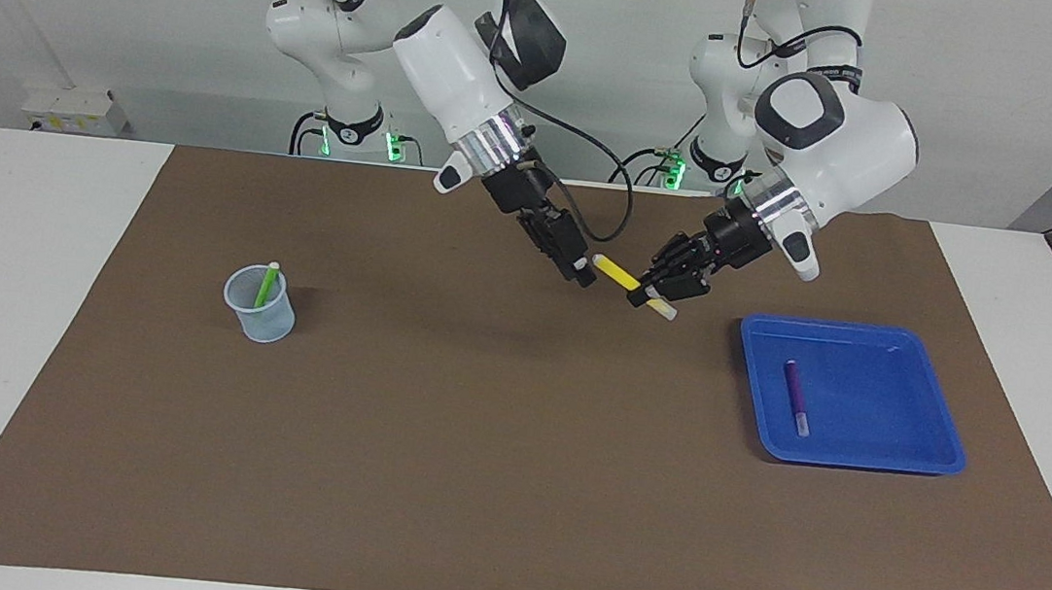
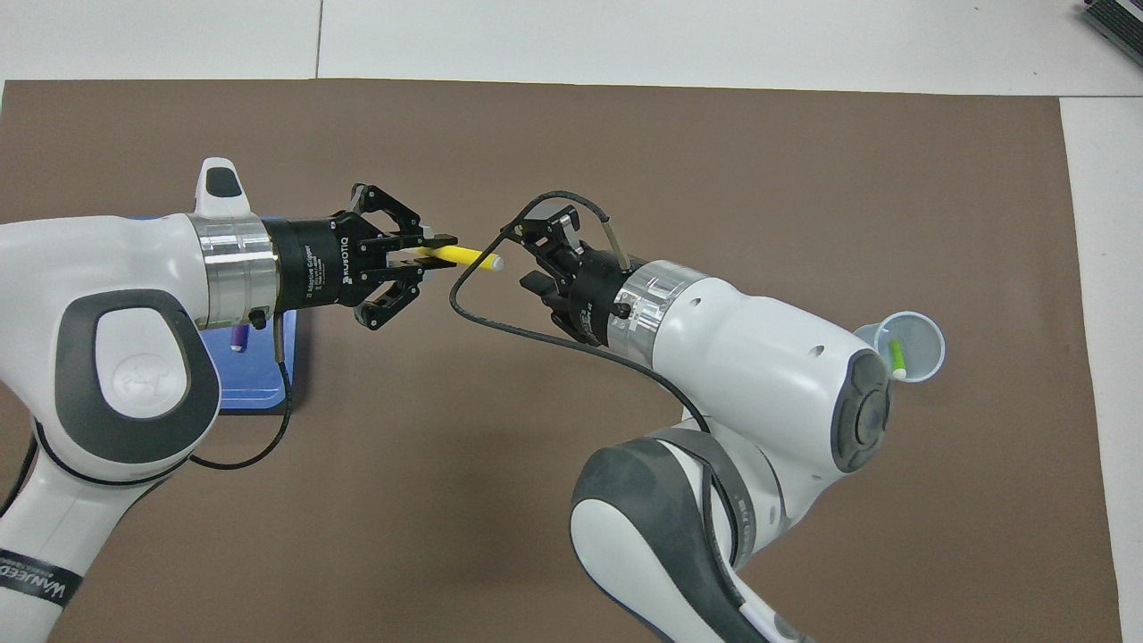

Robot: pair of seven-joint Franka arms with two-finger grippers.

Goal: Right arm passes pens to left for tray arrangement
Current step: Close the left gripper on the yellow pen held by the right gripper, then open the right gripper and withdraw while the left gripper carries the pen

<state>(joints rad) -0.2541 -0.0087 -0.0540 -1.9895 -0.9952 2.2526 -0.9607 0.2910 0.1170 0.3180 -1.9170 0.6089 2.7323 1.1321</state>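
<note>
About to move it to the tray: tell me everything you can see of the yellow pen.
The yellow pen is a slim yellow marker with a pale clear end, plastic by its look. It hangs above the brown mat, tilted, clamped near its pale end in the left pincer. Its yellow end pokes free, clear of the open right pincer.
</note>
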